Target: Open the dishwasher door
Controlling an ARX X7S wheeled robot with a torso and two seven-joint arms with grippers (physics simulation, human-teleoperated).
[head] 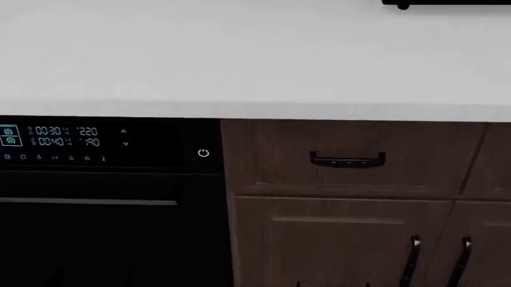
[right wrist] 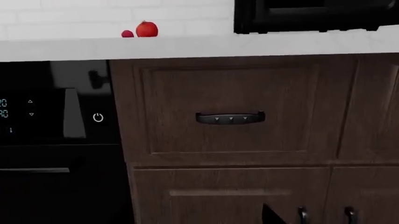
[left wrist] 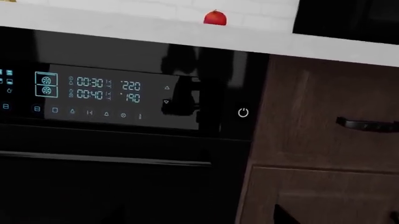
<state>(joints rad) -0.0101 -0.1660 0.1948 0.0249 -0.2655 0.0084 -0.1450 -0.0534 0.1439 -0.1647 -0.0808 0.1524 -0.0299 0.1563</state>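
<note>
The dishwasher door (head: 104, 239) is a glossy black panel at the lower left of the head view and stands shut. Its thin grey bar handle (head: 88, 202) runs under a black strip with cyan digits (head: 64, 140) and a white power icon (head: 203, 153). The left wrist view faces the door (left wrist: 112, 191), handle (left wrist: 106, 158) and strip (left wrist: 106, 91) from a short way off. The right wrist view catches the door's edge (right wrist: 56, 196). Of each gripper both dark fingertips show, apart at the bottom edge. Both grippers are empty and touch nothing.
Dark brown wood cabinets fill the right, with a black drawer handle (head: 347, 160) and two upright door handles (head: 413, 260). A white counter (head: 255, 60) runs above. On it are a red fruit (left wrist: 215, 17) and a black appliance (right wrist: 311, 14).
</note>
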